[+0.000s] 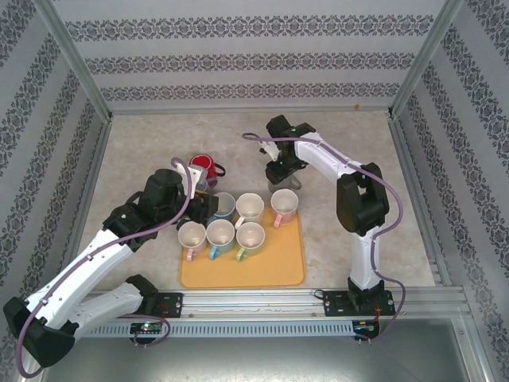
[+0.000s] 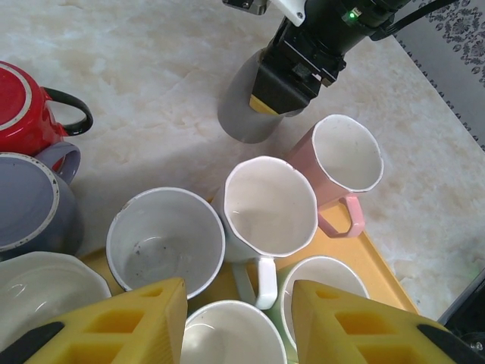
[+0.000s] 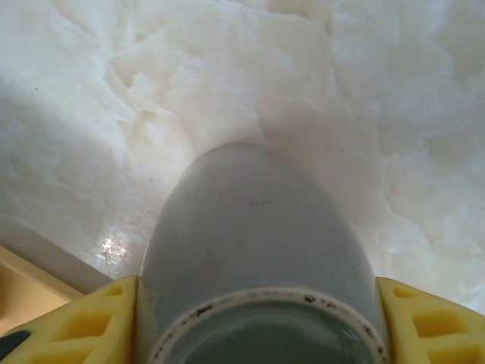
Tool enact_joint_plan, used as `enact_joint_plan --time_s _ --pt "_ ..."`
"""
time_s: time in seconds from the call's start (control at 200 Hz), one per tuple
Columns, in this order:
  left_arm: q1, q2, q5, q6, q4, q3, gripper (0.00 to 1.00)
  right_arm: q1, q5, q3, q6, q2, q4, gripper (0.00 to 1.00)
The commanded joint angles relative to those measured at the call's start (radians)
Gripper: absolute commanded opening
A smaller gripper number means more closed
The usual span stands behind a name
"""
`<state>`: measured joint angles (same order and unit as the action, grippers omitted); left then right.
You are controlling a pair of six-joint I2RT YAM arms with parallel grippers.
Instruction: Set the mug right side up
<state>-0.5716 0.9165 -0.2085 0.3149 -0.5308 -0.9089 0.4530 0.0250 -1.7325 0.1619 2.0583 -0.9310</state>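
The grey mug stands upside down on the marble tabletop just beyond the tray, its unglazed foot ring facing up. It is also the grey mug between my right fingers and the grey mug past the tray in the left wrist view. My right gripper is shut on it from above, a yellow pad pressed on each side of the base. My left gripper hovers open over the mugs on the tray, holding nothing.
An orange tray holds several upright mugs, among them a pink one and a white one. A red mug and a blue-grey mug sit upside down behind the left end of the tray. Patterned walls enclose the table.
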Motion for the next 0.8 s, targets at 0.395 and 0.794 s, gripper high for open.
enact_joint_plan --time_s 0.395,0.794 --pt "0.018 -0.013 0.003 0.055 0.054 -0.016 0.43 -0.167 0.287 0.217 -0.711 -0.453 0.486 0.46" --pt "0.018 0.109 -0.333 0.339 0.483 0.033 0.63 -0.181 0.558 0.604 -1.367 -0.765 1.107 0.43"
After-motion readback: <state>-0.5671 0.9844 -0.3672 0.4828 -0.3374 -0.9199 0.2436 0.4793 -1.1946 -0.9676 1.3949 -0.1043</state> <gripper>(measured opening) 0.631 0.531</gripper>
